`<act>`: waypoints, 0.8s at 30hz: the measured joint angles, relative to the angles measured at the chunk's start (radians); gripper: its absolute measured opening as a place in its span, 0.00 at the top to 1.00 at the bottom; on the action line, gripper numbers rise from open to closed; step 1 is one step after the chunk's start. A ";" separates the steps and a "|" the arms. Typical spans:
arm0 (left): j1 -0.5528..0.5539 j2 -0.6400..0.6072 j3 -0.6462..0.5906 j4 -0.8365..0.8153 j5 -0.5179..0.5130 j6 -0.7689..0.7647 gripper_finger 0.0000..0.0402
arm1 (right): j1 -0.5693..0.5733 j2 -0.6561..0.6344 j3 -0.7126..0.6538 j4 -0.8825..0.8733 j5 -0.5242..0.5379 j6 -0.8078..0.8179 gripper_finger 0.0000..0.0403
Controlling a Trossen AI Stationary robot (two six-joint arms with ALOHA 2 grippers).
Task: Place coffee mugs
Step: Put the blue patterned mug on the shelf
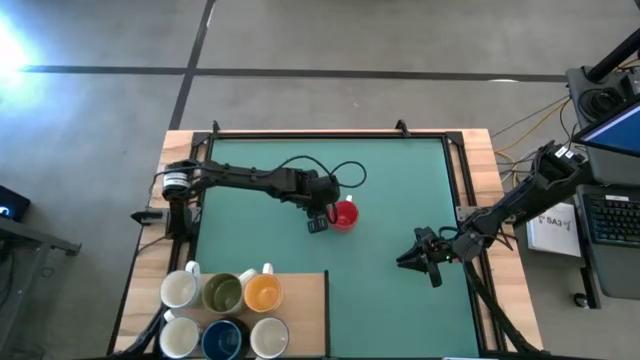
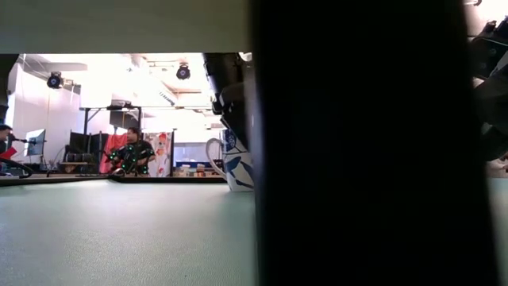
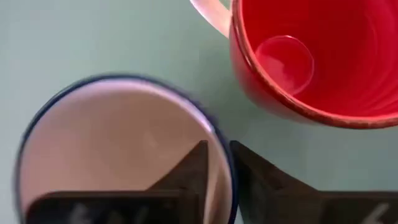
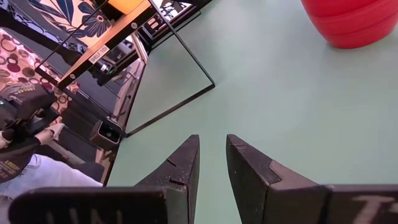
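My left gripper point(image 1: 320, 212) is at the table's middle, shut on a white mug with a blue rim point(image 3: 118, 149). The low view shows this mug's blue leaf pattern point(image 2: 238, 163). A red mug point(image 1: 345, 214) stands on the green mat right beside it, handle point(image 3: 208, 15) toward the far edge. On a wooden board at the near left stand a white point(image 1: 180, 290), an olive-green point(image 1: 222, 293), an orange point(image 1: 262, 293), another white point(image 1: 180, 335), a dark blue point(image 1: 222, 340) and a third white mug point(image 1: 268, 337). My right gripper point(image 1: 420, 258) waits near the right edge, slightly open, touching nothing. My left gripper point(image 3: 217, 149) grips the white mug's wall at the rim point(image 3: 225, 163), on the side facing the red mug. One finger point(image 3: 193, 165) is inside the mug and the other point(image 3: 261, 177) outside. The fingers come from above, pointing down. The mug is upright, its base point(image 2: 238, 187) at table height.
The wooden board point(image 1: 300, 310) takes up the near left corner. A black frame point(image 1: 330, 134) runs along the mat's edges. Open mat lies between the red mug and my right gripper. A large dark shape point(image 2: 357, 159) close to the low camera hides that view's right part.
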 joint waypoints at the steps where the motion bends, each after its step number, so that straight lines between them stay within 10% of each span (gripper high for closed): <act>1: 0.000 0.000 0.000 -0.003 0.009 0.000 0.92 | 0.000 0.000 0.000 0.000 0.000 0.000 0.83; 24: -0.135 -0.131 0.146 -0.371 0.083 0.292 0.98 | 0.000 0.000 0.000 0.000 0.000 0.000 0.83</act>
